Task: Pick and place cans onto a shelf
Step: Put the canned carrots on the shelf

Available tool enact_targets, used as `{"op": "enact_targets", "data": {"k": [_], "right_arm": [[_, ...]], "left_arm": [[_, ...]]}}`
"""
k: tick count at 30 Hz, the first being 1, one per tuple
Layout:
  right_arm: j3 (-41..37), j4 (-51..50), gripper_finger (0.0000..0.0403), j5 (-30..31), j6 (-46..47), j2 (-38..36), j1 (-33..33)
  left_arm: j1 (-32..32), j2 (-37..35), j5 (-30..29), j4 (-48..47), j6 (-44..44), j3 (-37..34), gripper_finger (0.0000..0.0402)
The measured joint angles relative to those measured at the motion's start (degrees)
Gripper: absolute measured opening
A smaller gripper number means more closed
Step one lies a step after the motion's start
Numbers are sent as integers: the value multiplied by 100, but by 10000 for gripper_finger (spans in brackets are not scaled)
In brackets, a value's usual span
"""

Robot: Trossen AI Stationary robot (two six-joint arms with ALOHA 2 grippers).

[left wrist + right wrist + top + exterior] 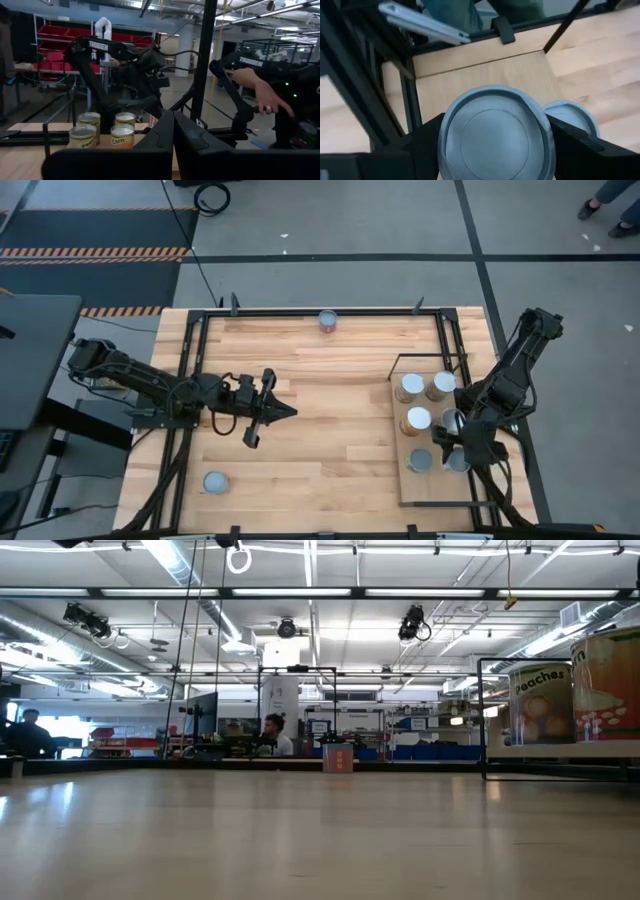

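Metal cans, rigid and smooth-sided, probably weighty if full, so I judge the safest hold is across the round wall below the rim, squarely, or they may slip. The right gripper (pixel 495 145) is over the shelf (pixel 440 492) at the table's right side, its fingers opening around a grey-topped can (pixel 496 134), with another can (pixel 568 116) just beside it. Several more cans (pixel 411 387) stand on the shelf already. Two wait loose on the table (pixel 330 450): a red can (pixel 327 321) at the far edge and a blue can (pixel 215 482) near the front left. The left gripper (pixel 262 412) hovers mid-table, fingers shut and holding nothing
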Motion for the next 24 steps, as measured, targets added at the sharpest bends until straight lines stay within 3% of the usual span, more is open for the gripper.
{"op": "enact_targets", "data": {"k": [24], "right_arm": [[35, 65, 292, -189, 245, 1017, -142]], "left_arm": [[0, 0, -90, -47, 147, 0, 11]]}}
